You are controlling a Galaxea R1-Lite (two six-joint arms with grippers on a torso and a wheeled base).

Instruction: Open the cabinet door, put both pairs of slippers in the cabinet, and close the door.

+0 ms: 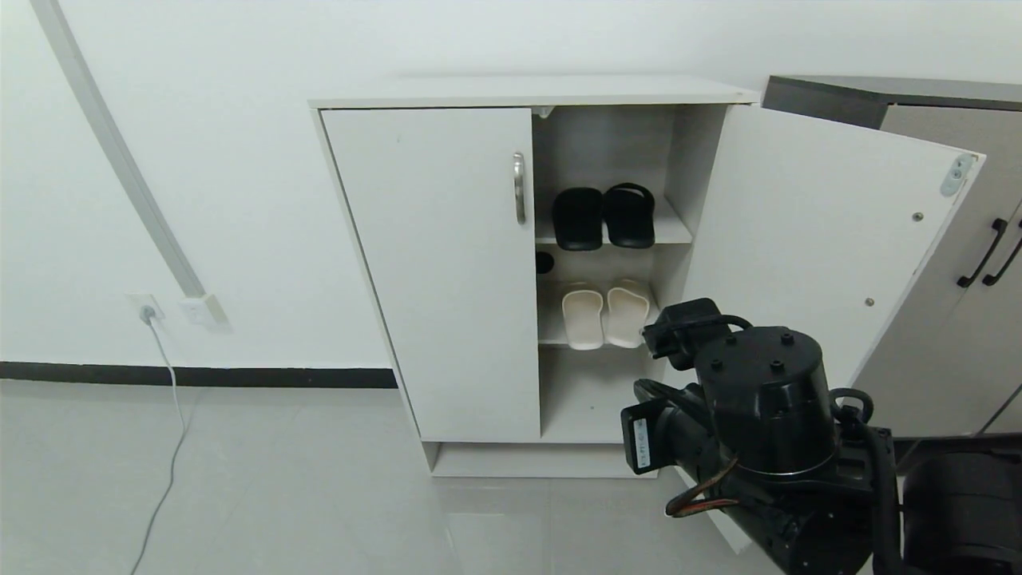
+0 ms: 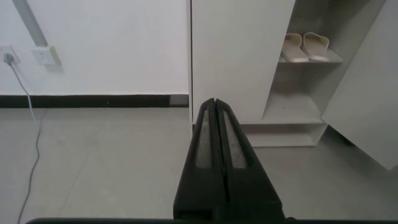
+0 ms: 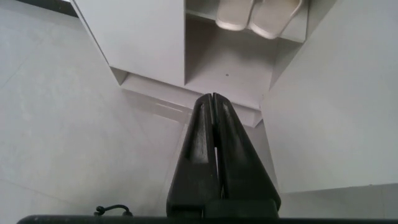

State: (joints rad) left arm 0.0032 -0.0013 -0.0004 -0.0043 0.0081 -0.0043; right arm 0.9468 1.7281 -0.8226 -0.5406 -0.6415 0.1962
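Observation:
The white cabinet (image 1: pixel 431 263) stands against the wall with its left door closed and its right door (image 1: pixel 806 239) swung wide open. A black pair of slippers (image 1: pixel 604 217) rests on the upper shelf. A white pair (image 1: pixel 604 315) sits on the shelf below, also seen as the white pair (image 2: pixel 306 47) and the white pair (image 3: pixel 256 12). My right arm (image 1: pixel 758 399) is low in front of the open door. Its gripper (image 3: pixel 212 99) is shut and holds nothing, pointing at the cabinet's bottom compartment. My left gripper (image 2: pixel 214 106) is shut and holds nothing, above the floor left of the opening.
A grey cabinet (image 1: pixel 942 319) with black handles stands right behind the open door. A wall socket (image 1: pixel 148 311) with a cable trailing to the floor is at the left. Open tiled floor (image 1: pixel 279 495) lies before the cabinet. A metal handle (image 1: pixel 519 188) is on the closed door.

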